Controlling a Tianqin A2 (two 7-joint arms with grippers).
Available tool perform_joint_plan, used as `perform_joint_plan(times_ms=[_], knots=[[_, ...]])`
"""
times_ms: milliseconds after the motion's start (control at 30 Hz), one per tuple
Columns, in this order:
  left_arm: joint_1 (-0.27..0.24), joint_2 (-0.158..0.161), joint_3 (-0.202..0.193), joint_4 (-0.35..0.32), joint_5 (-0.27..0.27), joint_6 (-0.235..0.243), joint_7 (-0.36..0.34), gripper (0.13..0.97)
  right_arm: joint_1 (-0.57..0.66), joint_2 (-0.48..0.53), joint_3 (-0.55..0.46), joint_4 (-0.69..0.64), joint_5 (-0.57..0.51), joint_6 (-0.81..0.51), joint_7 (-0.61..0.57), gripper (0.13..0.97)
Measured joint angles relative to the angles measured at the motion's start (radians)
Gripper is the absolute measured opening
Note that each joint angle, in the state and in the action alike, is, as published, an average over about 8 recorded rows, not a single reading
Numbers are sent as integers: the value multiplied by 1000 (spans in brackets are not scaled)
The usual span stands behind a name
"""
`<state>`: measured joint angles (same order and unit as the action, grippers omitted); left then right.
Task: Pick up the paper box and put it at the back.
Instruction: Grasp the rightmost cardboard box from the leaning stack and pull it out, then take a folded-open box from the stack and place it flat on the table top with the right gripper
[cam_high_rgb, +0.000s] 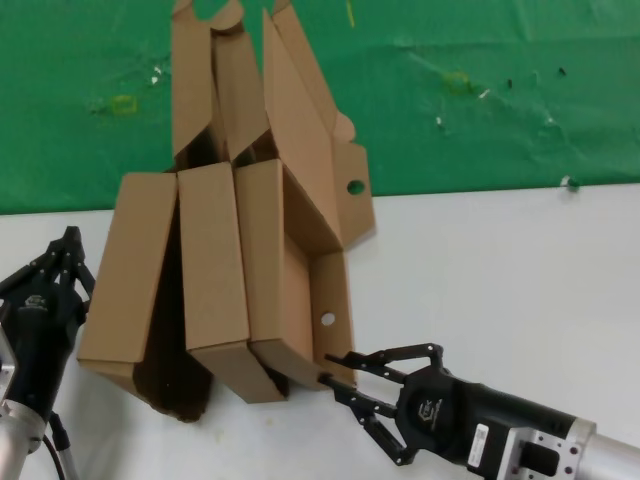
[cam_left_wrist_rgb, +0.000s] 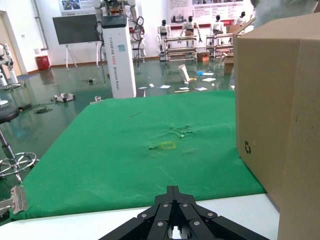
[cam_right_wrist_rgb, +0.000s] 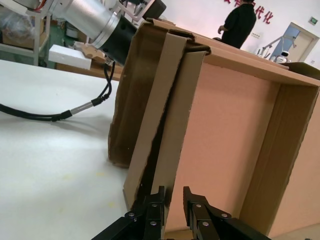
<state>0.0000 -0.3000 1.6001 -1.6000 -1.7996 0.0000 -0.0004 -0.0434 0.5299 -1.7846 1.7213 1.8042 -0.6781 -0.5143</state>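
Note:
The paper box (cam_high_rgb: 268, 262) stands tilted at the right end of a row of cardboard boxes. It is open, its lid (cam_high_rgb: 300, 150) raised over the green cloth (cam_high_rgb: 480, 100), with round holes in its side wall. My right gripper (cam_high_rgb: 335, 372) is open at the box's near end, fingertips right at the edge of the near wall. In the right wrist view the gripper (cam_right_wrist_rgb: 173, 197) faces that wall's edge and the tray's inside (cam_right_wrist_rgb: 225, 130). My left gripper (cam_high_rgb: 68, 235) is shut and empty to the left of the row, and also shows in its wrist view (cam_left_wrist_rgb: 173, 189).
Two plain cardboard boxes (cam_high_rgb: 130, 270) (cam_high_rgb: 213, 260) lean against the paper box on its left. The leftmost one fills the side of the left wrist view (cam_left_wrist_rgb: 280, 100). The white tabletop (cam_high_rgb: 500, 280) stretches to the right. The left arm (cam_right_wrist_rgb: 95, 20) shows beyond the boxes.

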Motion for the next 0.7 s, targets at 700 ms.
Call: perform_joint_plan(times_ms=[700], knots=[[0,0,0,0,0,0,0,143,26,-3,-55,11,-24,3,42,155]])
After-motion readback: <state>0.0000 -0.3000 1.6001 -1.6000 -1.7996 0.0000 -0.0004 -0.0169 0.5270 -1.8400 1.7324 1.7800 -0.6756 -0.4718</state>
